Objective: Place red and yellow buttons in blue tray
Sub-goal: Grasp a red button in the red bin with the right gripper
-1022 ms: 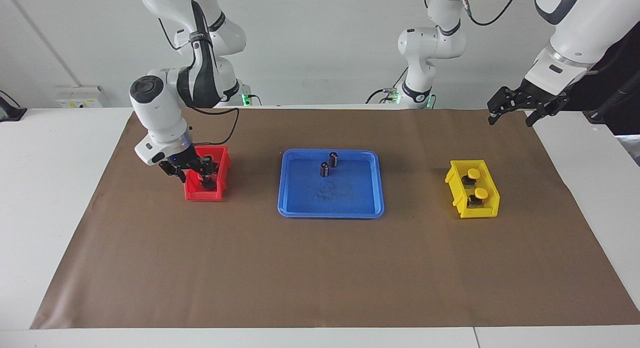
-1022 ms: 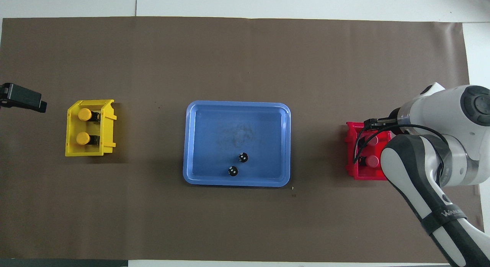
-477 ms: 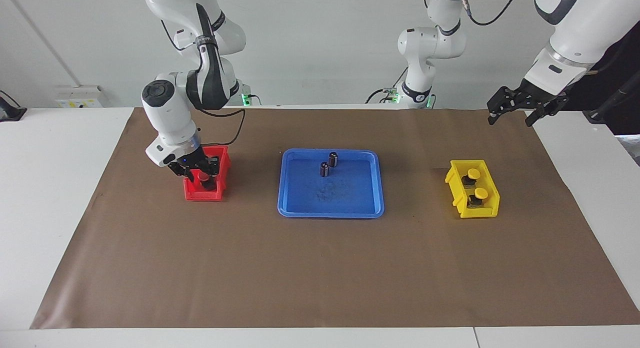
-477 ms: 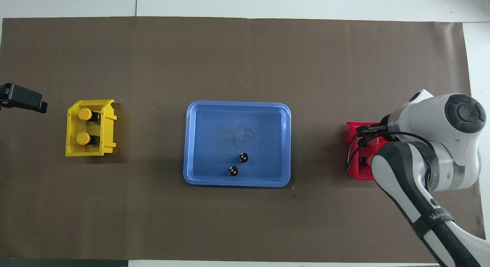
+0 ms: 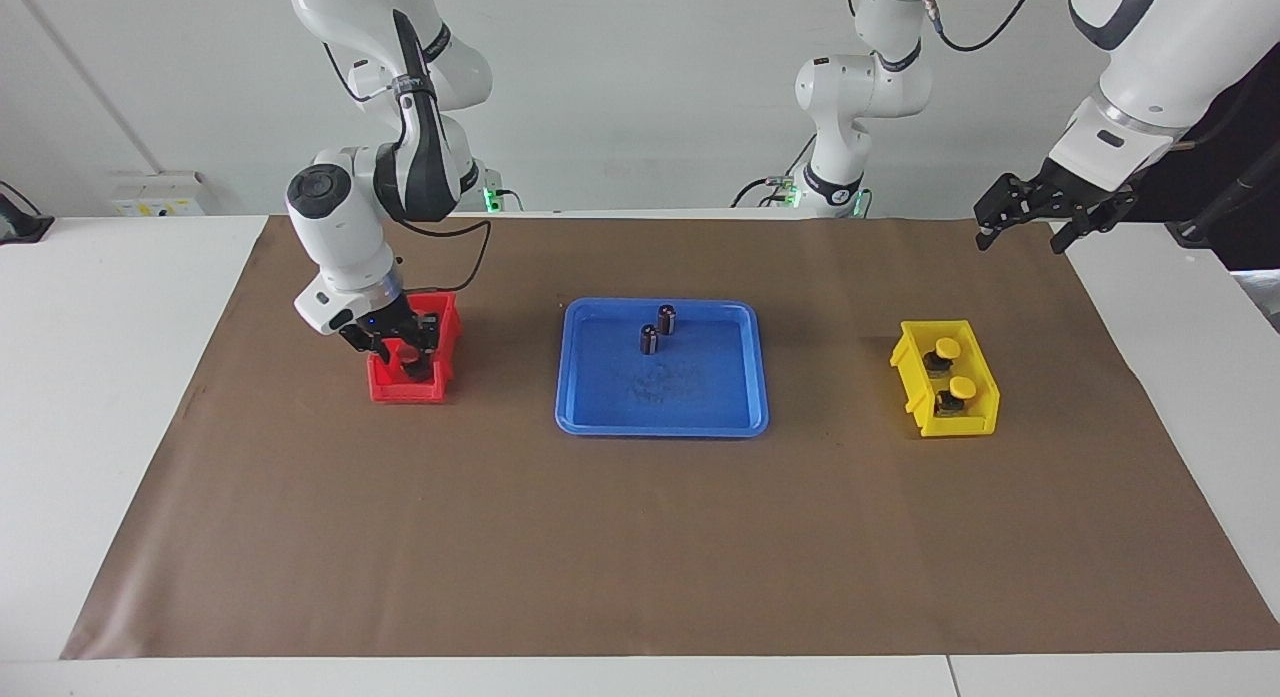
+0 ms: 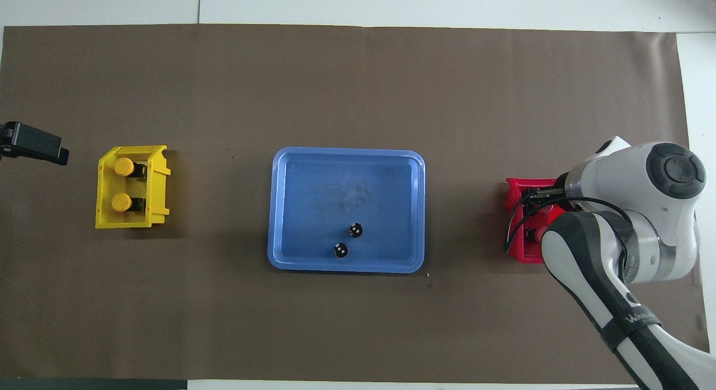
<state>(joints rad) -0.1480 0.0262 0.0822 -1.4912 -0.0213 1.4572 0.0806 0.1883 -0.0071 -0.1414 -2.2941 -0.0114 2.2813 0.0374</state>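
Note:
The blue tray (image 5: 660, 429) lies mid-table and also shows in the overhead view (image 6: 347, 268). Two yellow buttons (image 5: 947, 348) (image 5: 962, 386) sit in the yellow bin (image 5: 975, 422) toward the left arm's end. They also show from overhead (image 6: 123, 167) (image 6: 121, 202). The red buttons lie in the red bin (image 5: 400, 391). My right arm mostly hides them, and red caps (image 6: 551, 208) (image 6: 538, 233) peek out from overhead. My right gripper (image 5: 400, 353) is lowered into the red bin. My left gripper (image 5: 1025, 239) hangs open and empty, waiting above the table's corner.
Two dark capless cylinders (image 5: 667, 319) (image 5: 649, 339) stand in the blue tray, near its rim on the robots' side. A brown mat (image 5: 640, 537) covers the table. The right arm's wrist and forearm (image 6: 626, 239) hang over the red bin (image 6: 523, 255).
The right arm's wrist has shifted a little over the red bin and stands more upright, with the gripper still down in the bin. The left arm has not moved.

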